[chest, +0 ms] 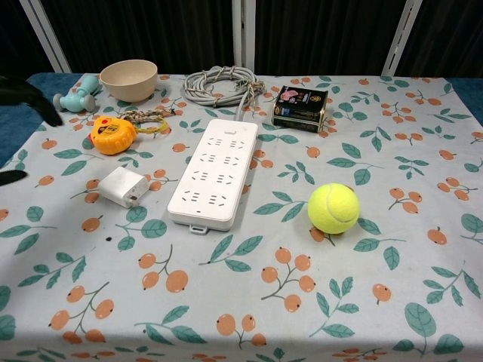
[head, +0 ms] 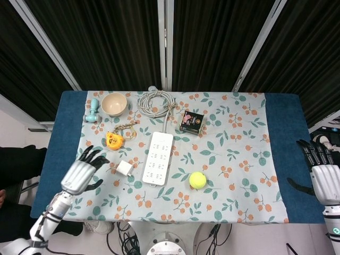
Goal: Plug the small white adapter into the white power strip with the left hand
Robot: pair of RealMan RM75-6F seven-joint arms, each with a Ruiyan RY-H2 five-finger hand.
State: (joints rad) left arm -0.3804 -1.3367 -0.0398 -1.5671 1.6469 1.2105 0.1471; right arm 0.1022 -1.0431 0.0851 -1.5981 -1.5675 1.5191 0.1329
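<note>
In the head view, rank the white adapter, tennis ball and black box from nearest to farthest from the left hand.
Measured from the left hand:
1. White adapter, just right of its fingers.
2. Tennis ball, right of the power strip.
3. Black box, far side, beyond the strip.

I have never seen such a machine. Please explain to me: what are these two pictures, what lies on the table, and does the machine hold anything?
This is a robot with two arms ending in fingered hands. The head view looks down from above; the chest view looks across the table from lower down. The left hand hovers open beside the small white adapter, holding nothing. The right hand waits off the table's right edge, also holding nothing. On the flowered cloth lie a white power strip with its coiled cable, a tennis ball, a yellow tape measure, a beige bowl, a small black box and a light blue toy.
</note>
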